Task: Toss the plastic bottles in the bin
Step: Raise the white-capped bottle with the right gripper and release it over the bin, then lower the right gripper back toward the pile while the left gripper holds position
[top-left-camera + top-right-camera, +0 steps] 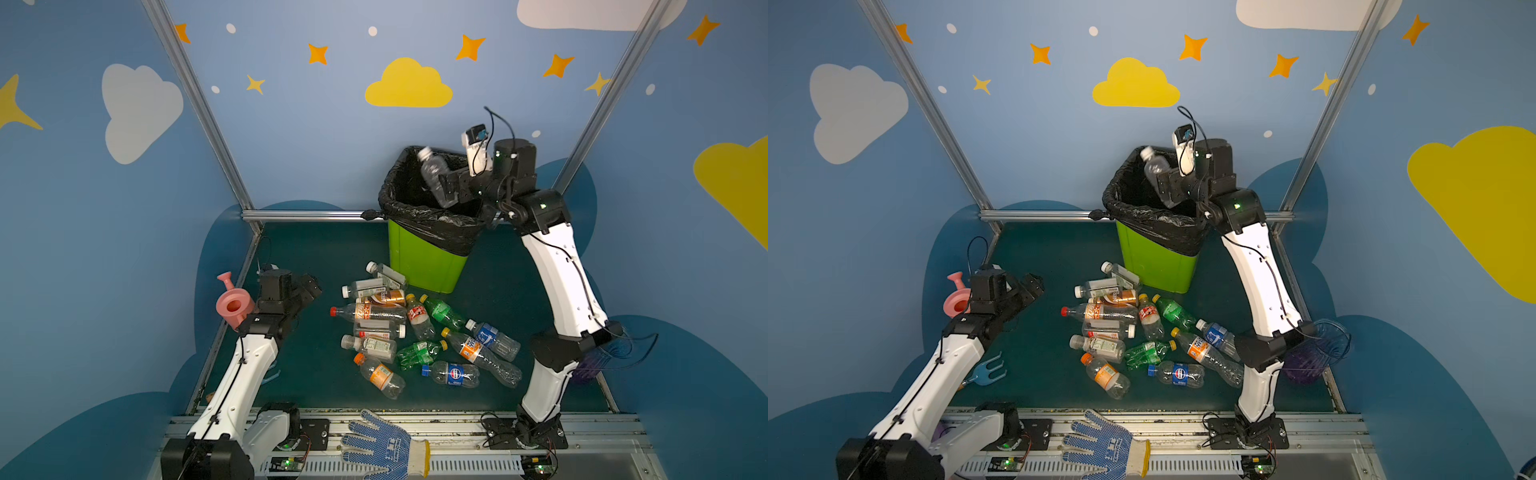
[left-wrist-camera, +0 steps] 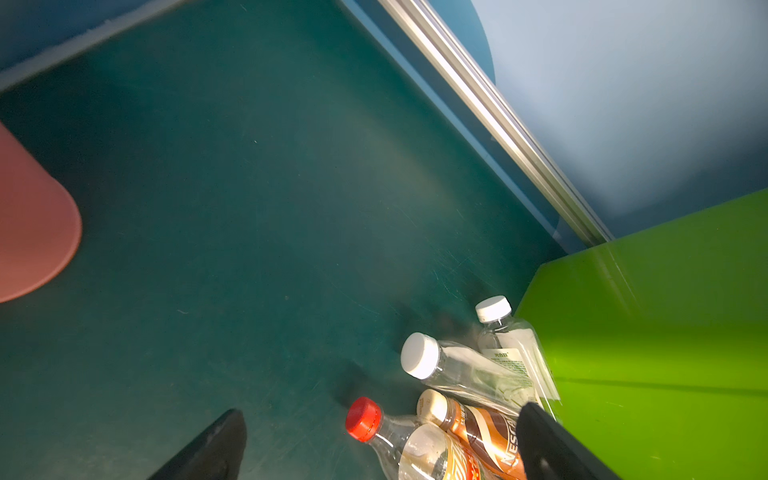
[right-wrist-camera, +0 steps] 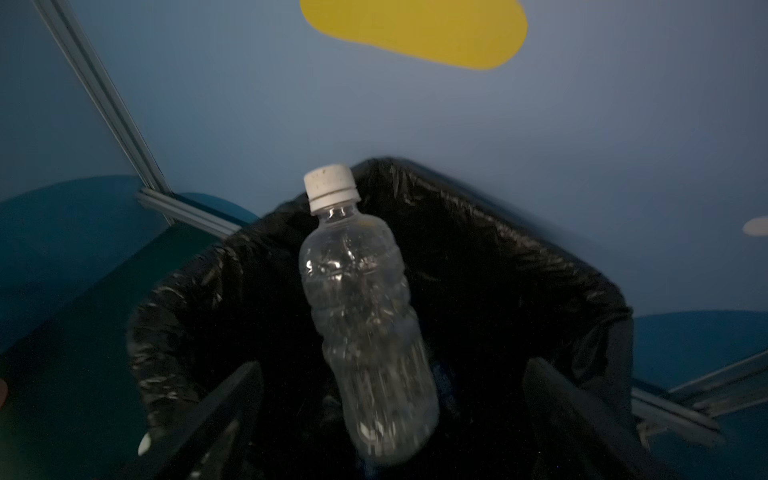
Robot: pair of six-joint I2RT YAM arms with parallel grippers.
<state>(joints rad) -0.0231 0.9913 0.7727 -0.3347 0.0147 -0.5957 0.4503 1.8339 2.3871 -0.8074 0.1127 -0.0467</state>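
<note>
The bin (image 1: 424,266) (image 1: 1154,266) is bright green, lined with a black bag, and stands at the back of the mat. My right gripper (image 1: 446,189) (image 1: 1167,187) (image 3: 392,370) hangs over its mouth, open. A clear white-capped bottle (image 1: 432,170) (image 1: 1154,166) (image 3: 361,311) sits loose between the wide-apart fingers, touching neither, blurred, above the black liner (image 3: 519,237). Several more plastic bottles (image 1: 415,332) (image 1: 1142,336) lie in a heap in front of the bin. My left gripper (image 1: 309,286) (image 1: 1032,286) (image 2: 382,415) is open and empty, left of the heap, near a red-capped bottle (image 2: 399,444).
A pink watering can (image 1: 232,305) stands beside the left arm. A blue toy rake (image 1: 990,370) lies under that arm. A blue-dotted glove (image 1: 382,444) rests on the front rail. A purple and blue basket (image 1: 1316,349) sits behind the right arm's elbow.
</note>
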